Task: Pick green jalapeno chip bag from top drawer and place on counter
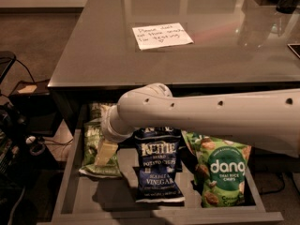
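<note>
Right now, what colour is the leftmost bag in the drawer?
Light green bag, gripper over it; camera view.
</note>
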`<control>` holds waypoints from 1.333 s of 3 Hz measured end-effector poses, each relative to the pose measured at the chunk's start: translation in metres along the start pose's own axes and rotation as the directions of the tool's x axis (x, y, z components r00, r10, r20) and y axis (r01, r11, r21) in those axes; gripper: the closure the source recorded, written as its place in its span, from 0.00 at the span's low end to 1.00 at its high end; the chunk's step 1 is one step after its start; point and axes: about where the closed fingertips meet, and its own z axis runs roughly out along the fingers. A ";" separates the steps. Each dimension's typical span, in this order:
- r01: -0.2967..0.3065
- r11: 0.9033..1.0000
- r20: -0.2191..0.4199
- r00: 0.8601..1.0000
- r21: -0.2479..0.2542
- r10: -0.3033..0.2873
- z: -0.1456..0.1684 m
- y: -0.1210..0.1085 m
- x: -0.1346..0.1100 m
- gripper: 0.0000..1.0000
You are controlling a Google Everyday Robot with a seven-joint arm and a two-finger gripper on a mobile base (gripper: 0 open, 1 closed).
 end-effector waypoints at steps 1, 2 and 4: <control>0.032 0.999 -0.023 0.999 -0.012 -0.033 0.017 -0.002 0.007 0.00; 0.034 0.999 -0.054 0.998 -0.037 -0.036 0.034 -0.006 0.019 0.00; -0.016 0.997 -0.121 0.993 -0.082 0.006 0.059 -0.012 0.049 0.00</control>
